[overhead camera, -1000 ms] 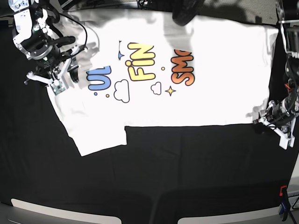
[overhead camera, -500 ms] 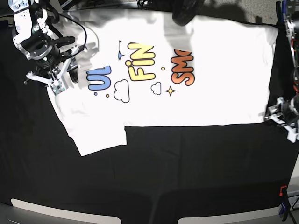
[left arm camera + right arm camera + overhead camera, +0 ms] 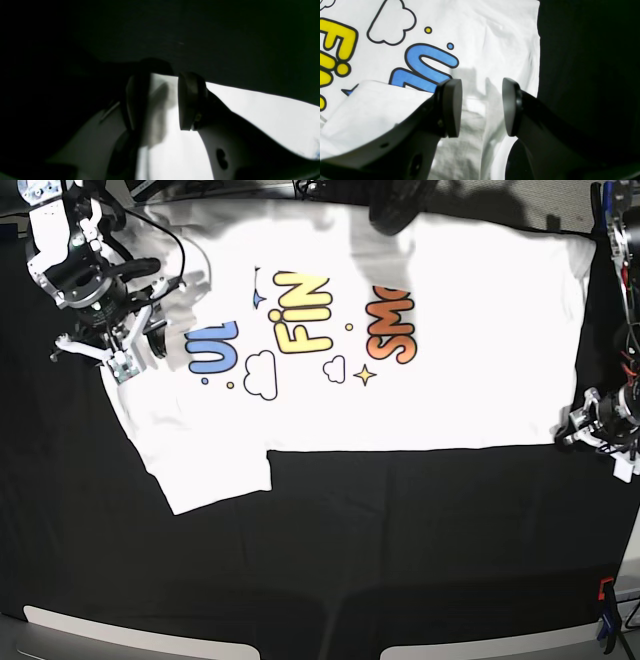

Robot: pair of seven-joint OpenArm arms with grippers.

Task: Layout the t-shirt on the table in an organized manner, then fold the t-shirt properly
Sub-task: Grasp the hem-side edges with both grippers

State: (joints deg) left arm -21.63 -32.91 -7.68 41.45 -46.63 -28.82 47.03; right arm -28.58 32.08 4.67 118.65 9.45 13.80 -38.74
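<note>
- The wide black cloth-covered counter (image 3: 400,560) carries the white cotton cartoon-print t-shirt (image 3: 450,380), spread print-up across its far half.
- Left hand (image 3: 160,102) straddles the hem corner, jaws apart, empty.
- Right hand (image 3: 482,107) hovers parted over the shoulder.
- Layout looks nearly finished; next, likely pinch the edges to fold.

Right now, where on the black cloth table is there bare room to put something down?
Bare black cloth table lies along the near side, below the white printed t-shirt's hem. The far half is crowded: shirt, right gripper at the collar end, left gripper at its hem corner.

Pale floor strips (image 3: 130,625) show below; grey floor shows at the top.
</note>
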